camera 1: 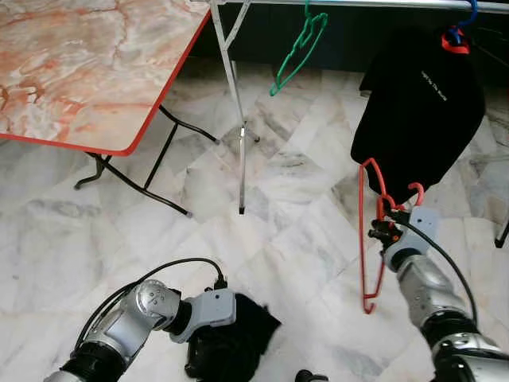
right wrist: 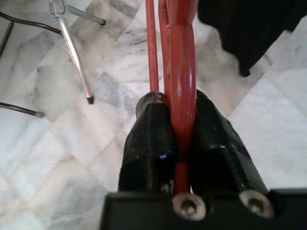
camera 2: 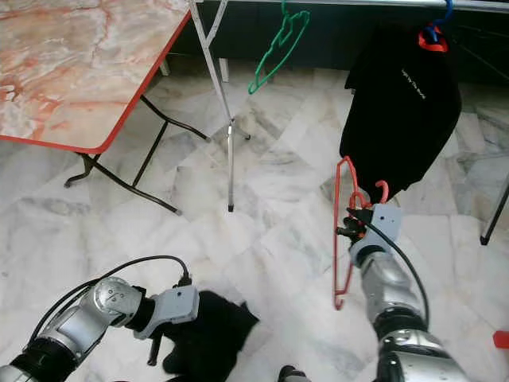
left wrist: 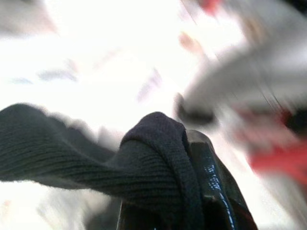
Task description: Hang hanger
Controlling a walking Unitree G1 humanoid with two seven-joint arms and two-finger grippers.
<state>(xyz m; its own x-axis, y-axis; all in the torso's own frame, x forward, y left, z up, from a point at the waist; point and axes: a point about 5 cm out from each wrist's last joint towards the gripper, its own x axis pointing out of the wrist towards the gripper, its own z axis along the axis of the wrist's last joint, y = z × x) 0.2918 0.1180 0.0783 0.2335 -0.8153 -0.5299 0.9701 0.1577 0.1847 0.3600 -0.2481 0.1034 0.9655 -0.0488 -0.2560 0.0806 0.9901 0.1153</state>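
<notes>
Pinching the red hanger (camera 1: pixel 364 239), right gripper (right wrist: pixel 180 143) fingers clamp it; left gripper (left wrist: pixel 192 191) fingers grip dark knit cloth (left wrist: pixel 96 163).

Table (camera 1: pixel 87 72) in upper left of frame, its folding legs below it toward centre. Clothes rail (camera 1: pixel 358 4) along top edge; one rail leg (camera 1: pixel 238 143) descends at centre. On the rail: bare hanger (camera 1: pixel 298 49) at upper centre, hung garment (camera 1: pixel 421 111) at upper right. Right gripper (camera 1: pixel 387 227) at lower right, clamped on a hanger (camera 1: pixel 364 239) just below the garment. Left gripper (camera 1: pixel 208 350) at bottom left, on a cloth (camera 1: pixel 242 338) at bottom centre.
</notes>
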